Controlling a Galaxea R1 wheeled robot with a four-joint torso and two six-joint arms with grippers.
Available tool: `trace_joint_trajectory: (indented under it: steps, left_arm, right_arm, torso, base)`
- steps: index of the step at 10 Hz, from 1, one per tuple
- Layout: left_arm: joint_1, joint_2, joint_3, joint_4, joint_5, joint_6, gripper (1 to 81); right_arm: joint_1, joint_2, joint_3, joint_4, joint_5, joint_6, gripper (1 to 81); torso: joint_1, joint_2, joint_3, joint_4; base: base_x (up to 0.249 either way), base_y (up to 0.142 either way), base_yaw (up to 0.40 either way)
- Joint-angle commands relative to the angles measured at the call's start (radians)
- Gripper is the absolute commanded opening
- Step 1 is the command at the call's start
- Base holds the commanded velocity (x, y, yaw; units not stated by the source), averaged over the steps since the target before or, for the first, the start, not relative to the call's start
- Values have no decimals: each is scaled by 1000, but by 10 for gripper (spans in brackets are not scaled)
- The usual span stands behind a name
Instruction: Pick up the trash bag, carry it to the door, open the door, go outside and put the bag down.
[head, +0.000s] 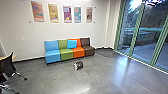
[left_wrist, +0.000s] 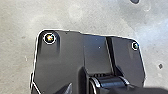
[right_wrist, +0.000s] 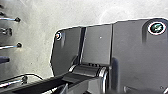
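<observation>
Floor (head: 57, 80), in from far edge: likely trash bag (head: 79, 65) seemed light, soft, best pinched atop; grippers seemed empty.

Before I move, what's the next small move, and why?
I'd probably ease forward a little toward the small dark-and-white bundle: it lies some way ahead on the smooth grey floor, before the row of blue, green, orange and brown padded seats. It may be the trash bag; I can't tell, so a closer look should help.
</observation>
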Motion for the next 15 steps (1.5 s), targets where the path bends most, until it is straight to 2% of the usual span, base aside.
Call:
trace_joint_trajectory:
  steps: [1,15]
  left_arm:
    - [-57,-9,9,-6,48,-3,811]
    - [-57,-11,9,-8,42,-5,811]
  right_arm:
    - [60,-7,24,14,-50,2,811]
    - [64,-10,26,14,-50,3,811]
  torso:
    - [0,0,0,0]
    - [0,0,0,0]
  base:
    - [160,0,0]
    - [160,0,0]
